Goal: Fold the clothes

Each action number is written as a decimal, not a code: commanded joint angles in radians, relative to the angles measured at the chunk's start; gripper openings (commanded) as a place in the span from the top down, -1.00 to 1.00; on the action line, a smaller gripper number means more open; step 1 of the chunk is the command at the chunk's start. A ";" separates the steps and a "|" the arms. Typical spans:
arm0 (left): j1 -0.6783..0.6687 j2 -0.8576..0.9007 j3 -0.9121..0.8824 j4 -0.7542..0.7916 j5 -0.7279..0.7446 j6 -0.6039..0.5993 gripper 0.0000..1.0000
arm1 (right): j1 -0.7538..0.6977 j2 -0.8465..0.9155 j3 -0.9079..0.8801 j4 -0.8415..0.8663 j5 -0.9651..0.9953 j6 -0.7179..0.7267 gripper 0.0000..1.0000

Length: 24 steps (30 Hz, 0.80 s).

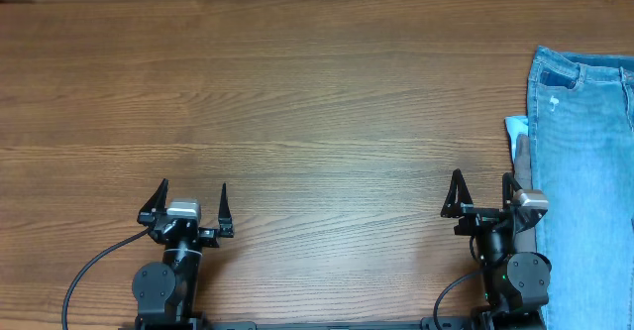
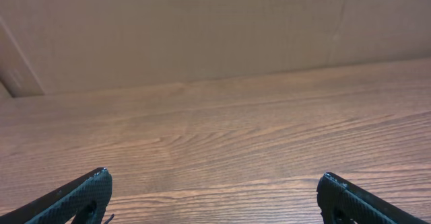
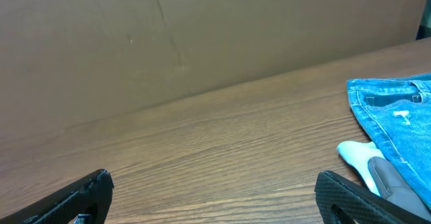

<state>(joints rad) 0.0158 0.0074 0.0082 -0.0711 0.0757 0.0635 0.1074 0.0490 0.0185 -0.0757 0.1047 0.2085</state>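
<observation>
Jeans (image 1: 584, 171) are my job here, and they sit at the far right of the wooden table (image 1: 297, 92), the biggest thing in view and mostly bare wood. The light blue denim lies flat with its waistband toward the far edge. It runs off the right and near sides of the overhead view, so I can't see the legs or hems. No fold shows in the part I can see, so I judge the folding not yet begun and all of it still to do. A corner of a pale-blue garment (image 1: 515, 127) and a bit of grey garment (image 1: 521, 154) poke out along the denim's left edge. Both seem to lie under it. My right gripper (image 1: 483, 183) hangs just beside that edge, jaws spread wide and holding nothing. My left gripper (image 1: 192, 188) is well apart from the denim, over bare wood, jaws equally wide and empty.
</observation>
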 commanded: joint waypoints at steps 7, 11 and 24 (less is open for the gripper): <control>0.010 -0.003 -0.002 0.000 0.018 0.027 -1.00 | 0.004 -0.003 -0.010 0.009 -0.053 0.016 -1.00; 0.010 -0.003 -0.002 0.001 0.022 0.026 -1.00 | 0.004 -0.003 -0.010 0.009 -0.111 0.017 -1.00; 0.010 -0.003 -0.002 0.020 0.193 -0.042 -1.00 | 0.004 0.003 -0.010 -0.008 -0.132 0.020 -1.00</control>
<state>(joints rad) 0.0154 0.0074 0.0082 -0.0597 0.1555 0.0517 0.1074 0.0490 0.0185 -0.0898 -0.0200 0.2211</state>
